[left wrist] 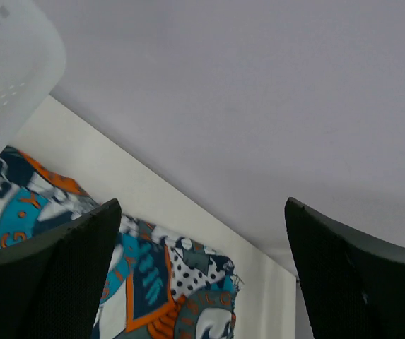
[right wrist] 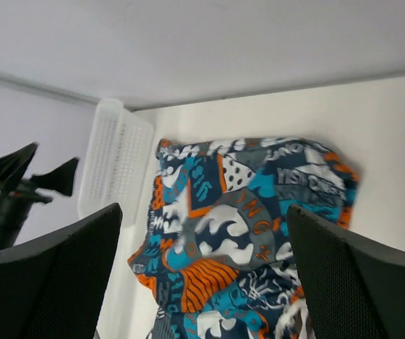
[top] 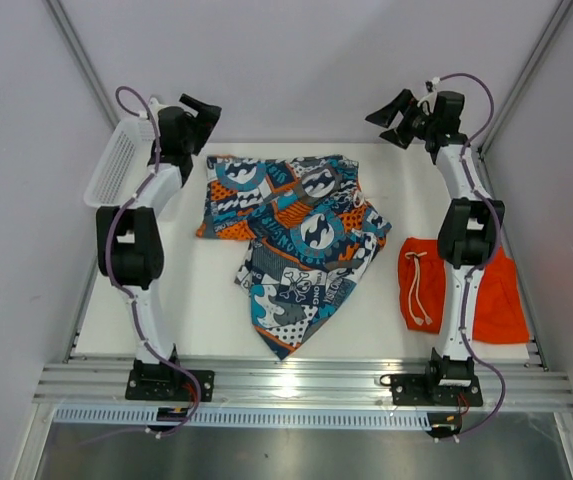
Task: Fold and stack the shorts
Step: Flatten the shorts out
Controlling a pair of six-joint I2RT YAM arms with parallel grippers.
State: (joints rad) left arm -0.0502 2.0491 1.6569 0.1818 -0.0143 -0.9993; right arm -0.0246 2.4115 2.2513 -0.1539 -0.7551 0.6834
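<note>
Orange shorts (top: 496, 300) at right edge of table (top: 206, 310) seen only in top view; printed shorts (top: 301, 240) seen in all. Left gripper (top: 206, 112), right gripper (top: 384, 128) spread wide, nothing held. Print lettering unreadable.

Soft cloth and hard plastic on a matt white table (top: 206, 300)
Below the right gripper (right wrist: 203, 212), the printed shorts (right wrist: 244, 233) lie as matt, rumpled cloth; the orange shorts (top: 501, 300) are plain matt fabric with a corded white drawstring (top: 418, 290). Beside the left gripper (left wrist: 200, 212), the mesh basket (left wrist: 4, 92) is smooth white plastic. The fingers (left wrist: 54, 282) are matt black, finely textured.
</note>
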